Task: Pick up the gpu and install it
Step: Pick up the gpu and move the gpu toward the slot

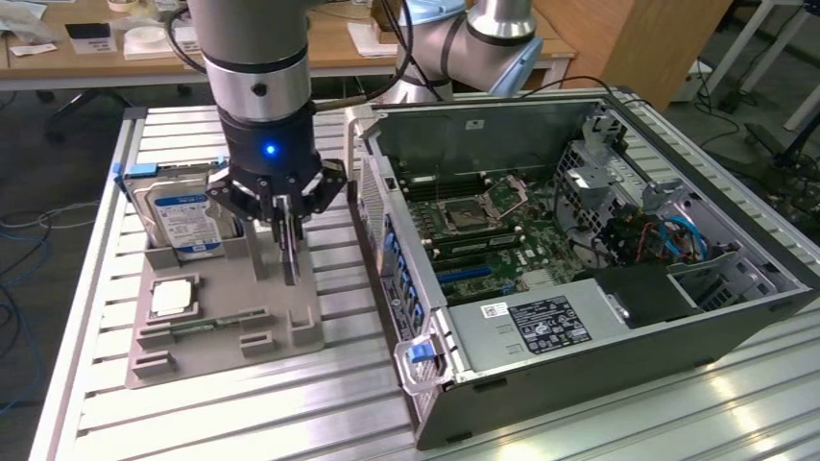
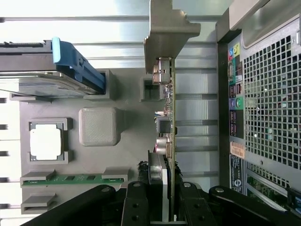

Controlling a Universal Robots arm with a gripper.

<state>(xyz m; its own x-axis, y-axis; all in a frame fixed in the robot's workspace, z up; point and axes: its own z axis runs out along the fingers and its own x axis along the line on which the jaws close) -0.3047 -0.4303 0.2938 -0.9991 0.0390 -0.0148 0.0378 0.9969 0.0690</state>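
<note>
My gripper [image 1: 284, 223] is shut on the gpu [image 1: 291, 257], a thin dark card that hangs edge-on between the fingers over the grey holder tray [image 1: 244, 288]. In the wrist view the gpu [image 2: 168, 117] runs straight out from the gripper [image 2: 162, 207], with its metal bracket [image 2: 171, 28] at the far end. An empty slot block [image 2: 151, 88] of the tray lies beside the card near the bracket. I cannot tell whether the card's lower edge touches the tray. The open computer case [image 1: 577, 240] stands to the exterior view's right of the gripper.
On the tray a hard drive [image 1: 186, 216] with a blue-white label stands upright, with a square CPU [image 1: 173, 298] and a green memory stick [image 1: 205, 327] lying flat. The case's perforated rear panel [image 2: 268, 103] is close beside the card. Slatted aluminium table [image 1: 321, 403] lies all around.
</note>
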